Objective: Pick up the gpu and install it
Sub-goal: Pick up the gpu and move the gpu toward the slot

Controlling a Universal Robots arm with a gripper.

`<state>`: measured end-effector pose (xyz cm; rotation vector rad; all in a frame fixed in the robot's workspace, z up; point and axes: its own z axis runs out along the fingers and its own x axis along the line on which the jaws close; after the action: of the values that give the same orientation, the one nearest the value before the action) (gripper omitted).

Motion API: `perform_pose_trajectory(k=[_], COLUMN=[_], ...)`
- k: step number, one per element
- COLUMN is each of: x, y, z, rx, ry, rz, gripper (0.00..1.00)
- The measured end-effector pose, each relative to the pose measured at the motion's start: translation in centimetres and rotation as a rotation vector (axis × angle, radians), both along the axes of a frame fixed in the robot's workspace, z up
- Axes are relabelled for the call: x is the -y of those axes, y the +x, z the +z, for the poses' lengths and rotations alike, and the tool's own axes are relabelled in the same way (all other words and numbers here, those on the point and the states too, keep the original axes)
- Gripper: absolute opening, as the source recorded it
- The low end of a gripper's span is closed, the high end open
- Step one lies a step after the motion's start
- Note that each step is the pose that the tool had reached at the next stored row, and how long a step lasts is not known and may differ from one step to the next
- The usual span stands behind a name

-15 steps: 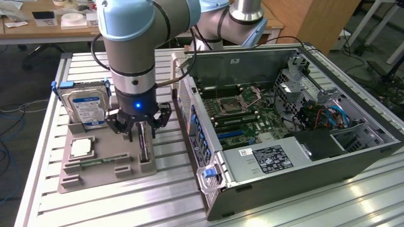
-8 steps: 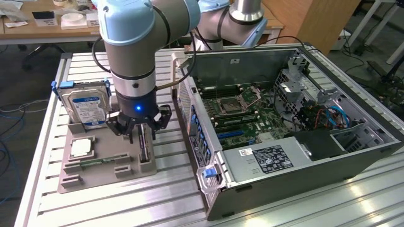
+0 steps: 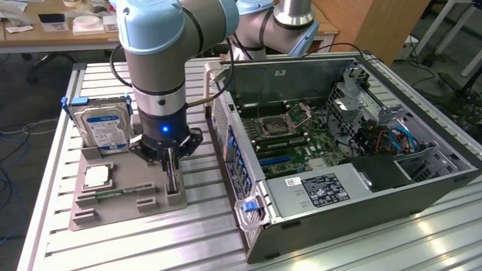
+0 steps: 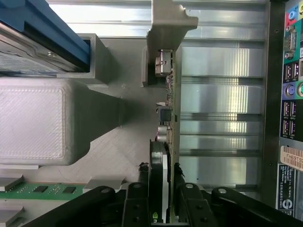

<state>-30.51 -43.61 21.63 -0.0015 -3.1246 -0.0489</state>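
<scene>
The gripper [image 4: 160, 171] straddles the upright gpu's [image 4: 159, 156] top edge; whether it has clamped, I cannot tell. The card looks light, stiff and fragile, best held by its flat faces.

In the exterior view the gripper [image 3: 173, 168] covers most of the gpu [image 3: 175, 186] — just a thin strip shows above the tray [image 3: 113, 212]. The arm [image 3: 154, 51] is cut off by that picture's upper edge. In the wrist view the gpu [image 4: 158, 156] is edge-on with neither face visible, its near end lost behind the gripper [image 4: 160, 174]. The hard drive [image 4: 28, 33] and case [image 4: 273, 142] run out of frame — the case's label [image 4: 291, 158] is cut mid-print.
</scene>
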Motion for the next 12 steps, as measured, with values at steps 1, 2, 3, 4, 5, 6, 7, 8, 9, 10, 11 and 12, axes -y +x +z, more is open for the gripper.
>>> perform_pose_trajectory(k=[1,2,3,4,5,6,7,8,9,10,11,12], x=[0.00,0.00,0.00,0.00,0.00,0.00,0.00,0.00,0.00,-0.01,-0.01,0.00], y=[0.00,0.00,0.00,0.00,0.00,0.00,0.00,0.00,0.00,0.01,0.01,0.01], z=[0.00,0.00,0.00,0.00,0.00,0.00,0.00,0.00,0.00,0.04,0.22,0.52], rx=[-0.0001,-0.0001,-0.0001,-0.0001,0.0000,-0.0001,0.0000,0.0000,0.0000,0.0003,0.0005,0.0003], ry=[-0.0002,-0.0002,-0.0001,-0.0001,-0.0001,0.0000,0.0000,0.0000,0.0000,0.0004,0.0006,0.0004], rz=[0.000,0.000,0.000,0.000,0.000,0.000,0.000,0.000,0.000,0.000,0.000,0.000], gripper=[0.28,0.28,0.28,0.28,0.28,0.28,0.28,0.28,0.28,0.28,0.28,0.28])
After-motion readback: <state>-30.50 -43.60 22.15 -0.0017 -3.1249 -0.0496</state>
